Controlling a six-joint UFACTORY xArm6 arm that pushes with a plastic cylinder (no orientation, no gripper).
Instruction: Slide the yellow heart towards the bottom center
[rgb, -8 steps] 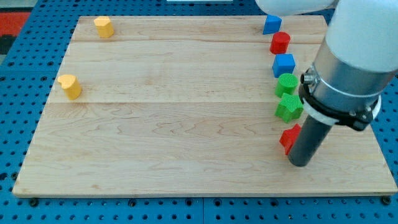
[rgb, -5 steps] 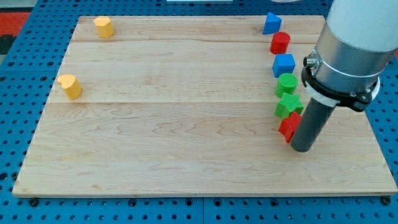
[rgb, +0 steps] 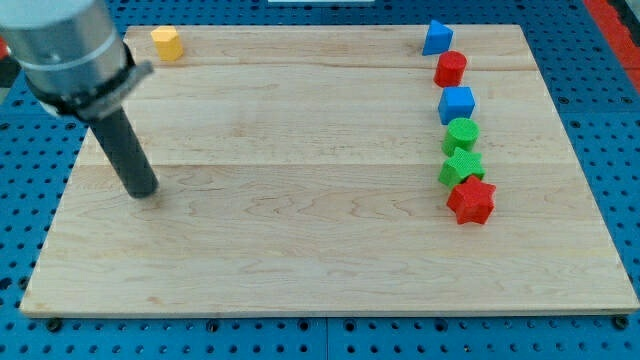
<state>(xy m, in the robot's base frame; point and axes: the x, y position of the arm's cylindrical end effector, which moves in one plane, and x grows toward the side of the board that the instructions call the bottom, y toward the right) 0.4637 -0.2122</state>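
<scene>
Yellow heart fully hidden behind rod w/ my tip (rgb: 143, 190); arm's upper part cut off at view's top-left.

I see one yellow block (rgb: 165, 43) lying flat near the tabletop's top-left corner, well above my tip (rgb: 143, 192) in the view. It is too small to tell whether it is the heart.

Legible text, labels, brands, numbers, signs: none. The pale wooden board (rgb: 300, 250), the blue perforated table surface (rgb: 30, 335) beneath it, the small coloured blocks and the grey-and-black arm housing (rgb: 65, 45) all bear no readable markings.
</scene>
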